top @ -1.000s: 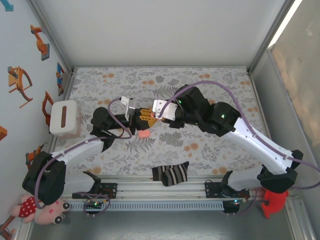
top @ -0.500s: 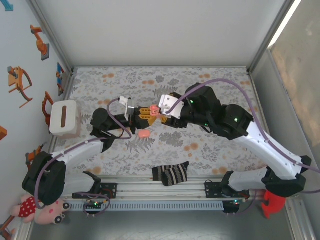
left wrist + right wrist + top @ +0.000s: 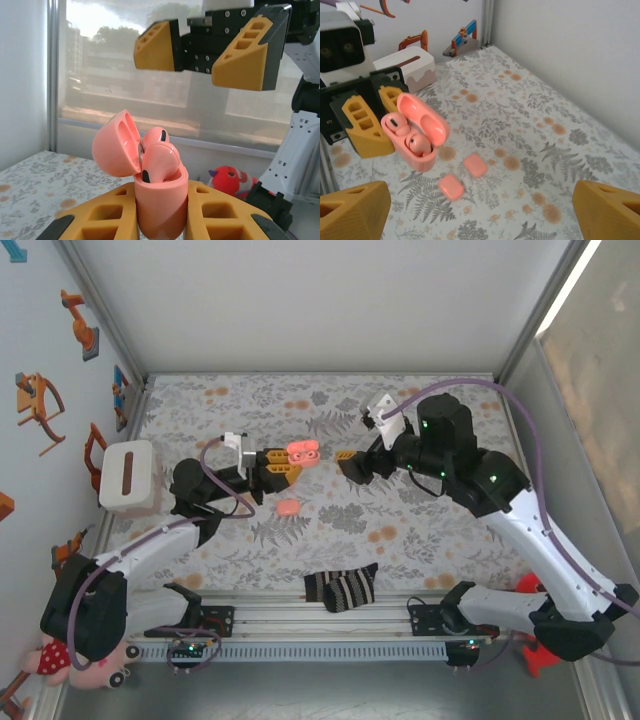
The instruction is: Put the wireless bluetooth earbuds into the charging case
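An open salmon-pink charging case [image 3: 161,205] stands upright between the yellow fingers of my left gripper [image 3: 161,212], which is shut on it. Its lid [image 3: 112,145] is tipped back to the left. Two coral earbuds [image 3: 160,162] sit in its wells, their rounded heads standing above the rim. The top view shows the case [image 3: 303,452] held above the cloth near the middle, with my right gripper [image 3: 352,462] just right of it, open and empty. The right wrist view looks down on the case [image 3: 417,150] and both earbuds [image 3: 419,143], between my wide-spread right gripper [image 3: 480,215] fingers.
Two closed pink cases [image 3: 475,165] lie on the flower-print cloth under the held case; one shows in the top view [image 3: 288,507]. A white tissue box [image 3: 128,477] stands at the left, a striped sock [image 3: 342,587] at the near edge, and a red toy [image 3: 545,645] at the bottom right.
My right gripper has opened and drawn back to the right, away from the case. My left gripper has swung the case slightly to the left.
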